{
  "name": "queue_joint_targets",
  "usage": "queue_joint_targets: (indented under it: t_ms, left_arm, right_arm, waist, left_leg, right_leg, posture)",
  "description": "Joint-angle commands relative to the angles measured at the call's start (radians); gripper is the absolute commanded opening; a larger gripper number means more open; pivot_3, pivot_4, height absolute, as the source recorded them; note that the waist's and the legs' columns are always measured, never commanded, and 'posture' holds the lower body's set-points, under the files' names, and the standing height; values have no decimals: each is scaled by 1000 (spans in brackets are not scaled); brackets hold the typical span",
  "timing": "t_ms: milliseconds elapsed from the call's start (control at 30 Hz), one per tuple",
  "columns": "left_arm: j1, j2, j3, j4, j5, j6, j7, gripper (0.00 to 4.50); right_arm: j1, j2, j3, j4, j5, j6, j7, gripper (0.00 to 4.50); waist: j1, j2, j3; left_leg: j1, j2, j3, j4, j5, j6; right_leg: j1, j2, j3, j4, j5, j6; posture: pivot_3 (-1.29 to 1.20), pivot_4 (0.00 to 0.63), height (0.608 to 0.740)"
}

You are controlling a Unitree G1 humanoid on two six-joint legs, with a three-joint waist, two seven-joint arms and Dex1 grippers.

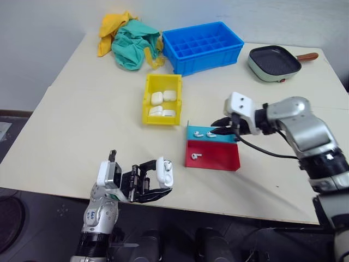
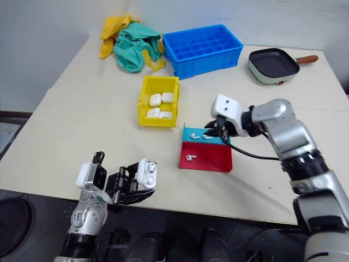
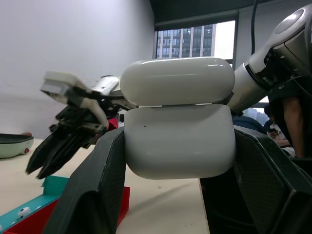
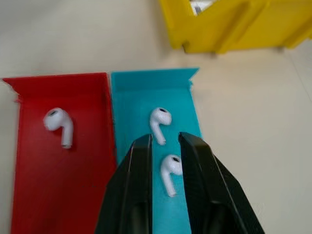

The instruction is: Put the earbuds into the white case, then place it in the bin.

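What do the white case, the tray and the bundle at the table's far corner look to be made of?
White case: hard glossy plastic, with sharp window reflections on its shell. Tray: teal and red, thin and rigid with a matte face and crisp folded edges; probably plastic. Yellow and green bundle: soft crumpled fabric, judging by its loose folds.

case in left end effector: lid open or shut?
Open: the case has its lid raised, one earbud seated inside.

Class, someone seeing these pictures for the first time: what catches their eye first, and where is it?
The left gripper near the table's front edge, holding up a white case with its lid open. Then the right gripper, poised over two earbuds in the tray's teal half, just in front of the yellow bin.
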Motion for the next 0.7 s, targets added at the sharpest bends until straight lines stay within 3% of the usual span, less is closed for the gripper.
queue_joint_targets:
  t_ms: [33,700]
  left_arm:
    - [12,-1,-1,-46,-13,2,8,2788]
    - [60,-7,-42,-136,3,6,90,2788]
  right_arm:
    - [-62,14,39,88,-87,-59,29,1033]
    - [-160,143,87,347,-274,-228,124,1033]
  waist:
    - [1,0,0]
    - [-11,0,0]
  left_leg:
    - [0,0,0,0,0,0]
    - [0,0,1,1,0,0]
  right_leg:
    - [0,0,0,0,0,0]
    - [-1,0,0,2,0,0]
  posture:
    - [0,150,740]
    - [0,150,740]
